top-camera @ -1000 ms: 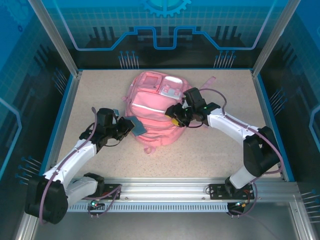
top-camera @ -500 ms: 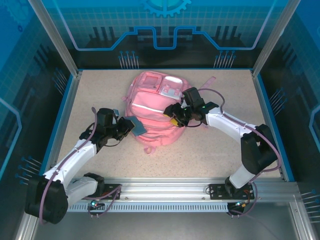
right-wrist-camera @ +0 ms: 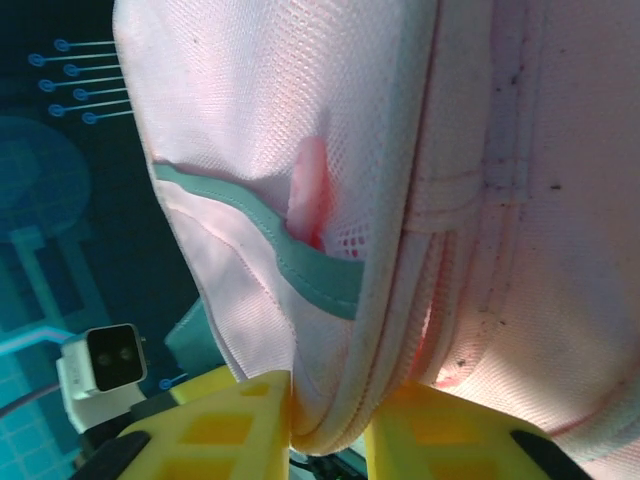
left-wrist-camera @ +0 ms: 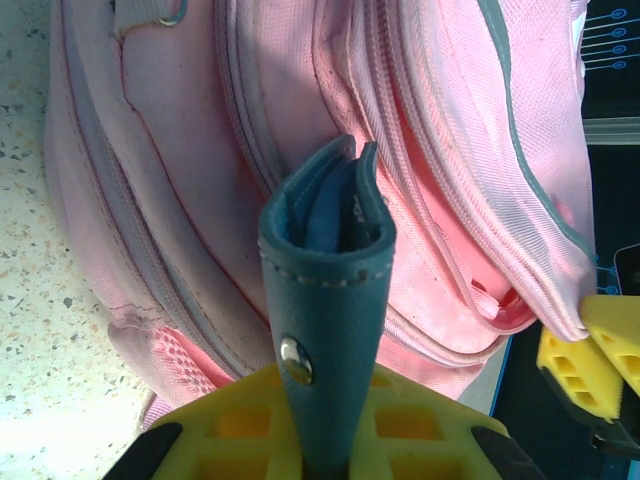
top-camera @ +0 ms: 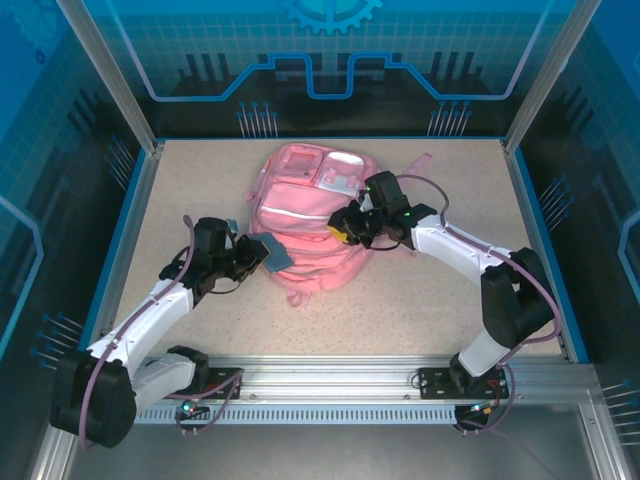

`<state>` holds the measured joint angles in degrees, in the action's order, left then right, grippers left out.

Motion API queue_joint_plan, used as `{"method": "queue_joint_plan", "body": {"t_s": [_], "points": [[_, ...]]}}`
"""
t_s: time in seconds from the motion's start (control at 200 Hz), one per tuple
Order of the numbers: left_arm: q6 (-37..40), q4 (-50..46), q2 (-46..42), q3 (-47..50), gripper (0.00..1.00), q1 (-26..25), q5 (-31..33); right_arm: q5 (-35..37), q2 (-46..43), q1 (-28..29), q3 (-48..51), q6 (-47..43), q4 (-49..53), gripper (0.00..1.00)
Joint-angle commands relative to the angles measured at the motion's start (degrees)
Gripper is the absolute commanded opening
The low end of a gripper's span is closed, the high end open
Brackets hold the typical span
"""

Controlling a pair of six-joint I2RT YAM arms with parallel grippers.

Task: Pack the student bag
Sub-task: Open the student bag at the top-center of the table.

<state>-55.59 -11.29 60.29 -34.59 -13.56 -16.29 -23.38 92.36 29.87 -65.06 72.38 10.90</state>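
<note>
Student bag: we see the pink student bag lying flat on the speckled bench, about midway across and a little toward the far side, between the two arms.
Bag details: a pale patch sits on its far part, and a pink strap trails onto the bench at its far right corner.
Left gripper: the left gripper is at the bag's left edge, closed tight on a dark blue booklet.
Left wrist view: the booklet stands up out of the yellow fingers of the left gripper. We see a stitched edge, a small metal stud on its cover, and its folded top end lying against the zipped side of the bag.
Right gripper: the right gripper rests on the bag's right side, near its middle.
Right wrist view: the yellow fingers of the right gripper are nearly together, pinching a fold of the bag's pink fabric. The fabric touches both fingers, next to a mesh pocket with a grey-green hem.
Relation: the right gripper's yellow fingertips show at the right edge of the left wrist view, beyond the bag and apart from the booklet.
</note>
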Motion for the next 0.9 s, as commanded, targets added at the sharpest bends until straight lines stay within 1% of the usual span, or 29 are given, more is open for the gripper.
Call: {"method": "queue_joint_plan", "body": {"t_s": [0.0,0.115,0.175,0.28,0.4,0.555,0.71,0.81,0.895], "points": [[-0.3,0.1,-0.3,0.7,0.09,0.3,-0.6,-2.4,-2.1,-0.7,0.8,2.7,-7.4,0.22],[-0.2,0.5,-1.6,0.5,0.09,0.3,-0.9,-4.0,-2.2,-1.3,3.0,6.0,-12.7,0.17],[-0.8,2.6,-2.9,0.8,0.09,0.3,-2.2,-4.6,-2.2,-1.5,4.0,7.7,-15.7,0.13],[-3.1,7.6,-4.8,1.2,0.1,0.3,-5.4,-5.6,-2.4,-1.9,5.7,11.1,-21.6,0.1],[-5.7,10.5,-3.7,0.8,0.1,0.3,-8.8,-5.8,-2.9,-2.2,8.1,14.9,-29.9,0.07],[-7.3,11.9,-2.6,1.2,0.1,0.3,-9.3,-4.9,-4.1,-2.8,11.3,17.7,-35.9,0.06],[-9.4,13.2,-0.8,1.8,0.1,0.3,-10.8,-4.7,-4.7,-3.4,13.3,19.8,-39.6,0.05],[-10.8,15.6,0.3,2.2,0.1,0.3,-11.9,-5.3,-4.7,-3.7,13.1,20.0,-39.8,0.05],[-10.7,15.8,1.3,1.5,0.1,0.3,-12.3,-5.4,-5.0,-3.7,13.4,20.0,-39.7,0.05]]}}
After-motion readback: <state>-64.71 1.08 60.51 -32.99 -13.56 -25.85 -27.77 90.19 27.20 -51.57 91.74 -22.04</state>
